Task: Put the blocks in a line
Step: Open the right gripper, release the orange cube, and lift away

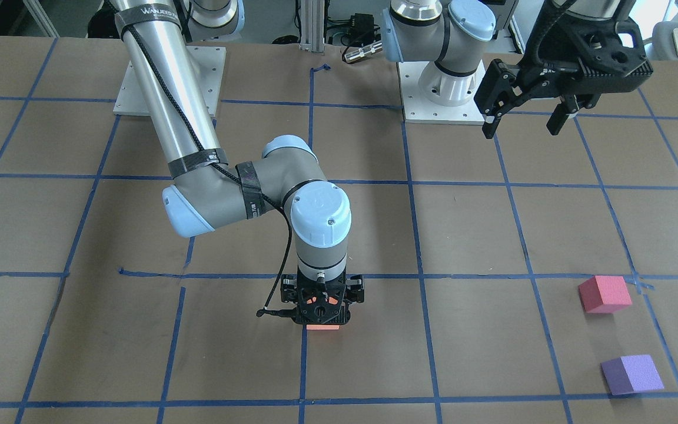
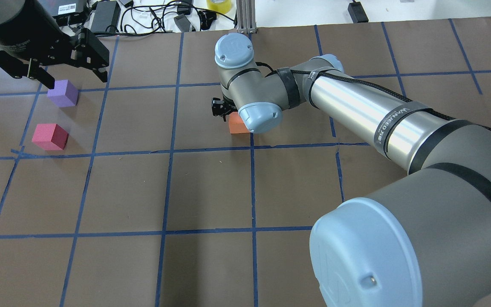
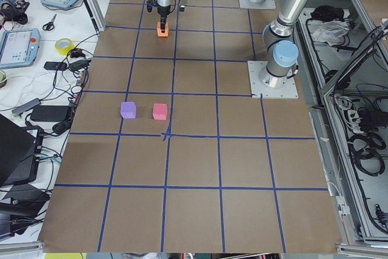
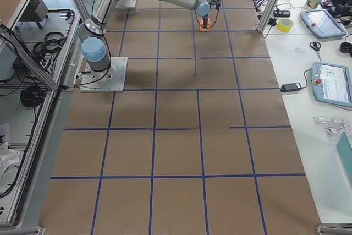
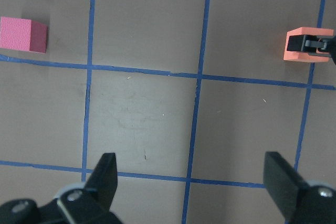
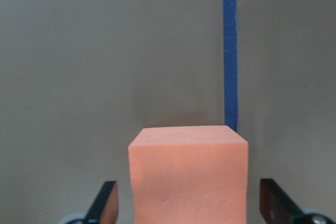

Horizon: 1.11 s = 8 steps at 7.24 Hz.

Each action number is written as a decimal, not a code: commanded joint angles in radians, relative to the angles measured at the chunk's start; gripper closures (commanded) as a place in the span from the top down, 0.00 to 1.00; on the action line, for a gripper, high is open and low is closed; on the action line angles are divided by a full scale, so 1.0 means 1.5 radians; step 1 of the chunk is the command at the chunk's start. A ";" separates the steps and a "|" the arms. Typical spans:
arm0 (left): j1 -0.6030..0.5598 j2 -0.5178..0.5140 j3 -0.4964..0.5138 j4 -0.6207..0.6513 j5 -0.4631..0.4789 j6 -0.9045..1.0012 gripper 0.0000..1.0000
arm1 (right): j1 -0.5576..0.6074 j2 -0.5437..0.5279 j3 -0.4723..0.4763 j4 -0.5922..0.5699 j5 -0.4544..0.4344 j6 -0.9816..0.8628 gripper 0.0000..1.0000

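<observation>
The orange block [image 1: 322, 326] rests on the table near the middle, also in the overhead view [image 2: 237, 123]. My right gripper [image 1: 321, 321] is lowered around it. In the right wrist view the orange block [image 6: 189, 174] stands between the open fingers [image 6: 107, 203] with a gap on each side. The pinkish-red block [image 2: 49, 136] and the purple block [image 2: 63, 93] sit side by side, a little apart, at the table's left. My left gripper [image 2: 77, 80] hovers high, open and empty. Its wrist view shows the pinkish-red block [image 5: 22, 34] and the orange block [image 5: 299, 45].
Brown paper with a blue tape grid [image 2: 166, 149] covers the table. The right arm's long forearm [image 2: 356, 111] reaches over the table's right half. Two arm base plates [image 1: 439, 112] stand at the robot's side. Cables and a tape roll [image 2: 218, 5] lie past the far edge.
</observation>
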 commanded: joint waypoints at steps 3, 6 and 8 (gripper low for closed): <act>0.000 0.005 0.000 0.000 0.000 0.001 1.00 | -0.038 -0.144 -0.005 0.119 -0.008 0.005 1.00; 0.000 0.010 0.000 0.000 -0.001 0.003 1.00 | -0.139 -0.284 -0.003 0.285 -0.003 -0.053 1.00; -0.002 0.017 -0.008 -0.008 -0.004 0.006 1.00 | -0.196 -0.325 -0.002 0.300 0.002 -0.158 1.00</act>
